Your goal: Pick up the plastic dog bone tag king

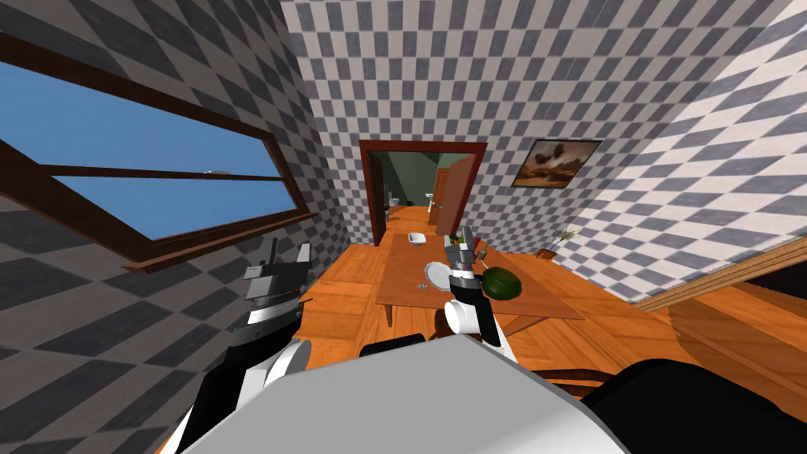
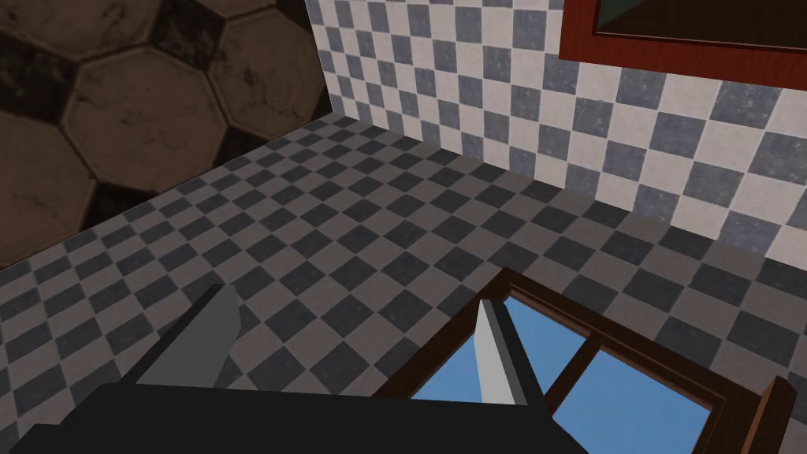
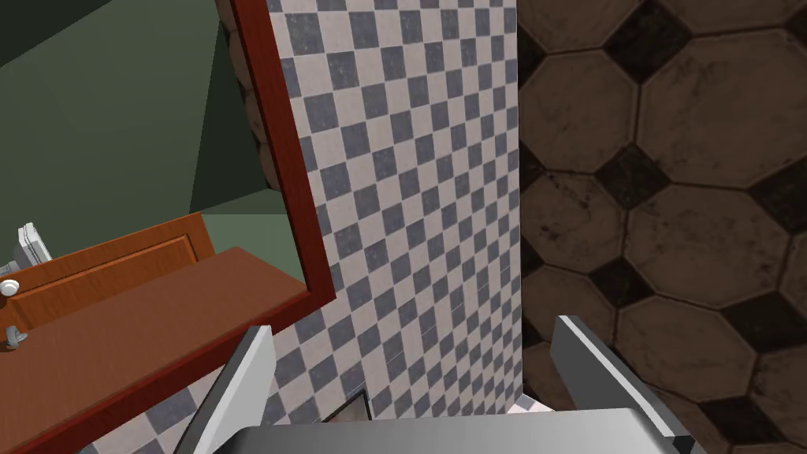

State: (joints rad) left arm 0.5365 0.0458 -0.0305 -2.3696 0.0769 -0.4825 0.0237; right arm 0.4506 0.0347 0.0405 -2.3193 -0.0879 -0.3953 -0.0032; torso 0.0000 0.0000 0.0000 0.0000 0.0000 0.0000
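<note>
A long wooden table [image 1: 410,295] stands ahead of me. On it lies a tiny pale thing [image 1: 423,288], just in front of a white plate [image 1: 436,273]; it is too small to tell whether it is the bone tag. My right gripper [image 1: 465,235] is raised over the table's right side, between the plate and a green melon [image 1: 501,284]. Its fingers stand open with nothing between them, and in the right wrist view the right gripper [image 3: 414,347] points at a checkered wall. My left gripper [image 1: 288,251] is held up left of the table, also open and empty [image 2: 355,315].
A white bowl [image 1: 417,237] sits at the table's far end. Behind it an open doorway [image 1: 422,193] with a red-brown frame leads on. A window [image 1: 150,185] fills the left wall. A potted plant [image 1: 552,244] stands by the right wall.
</note>
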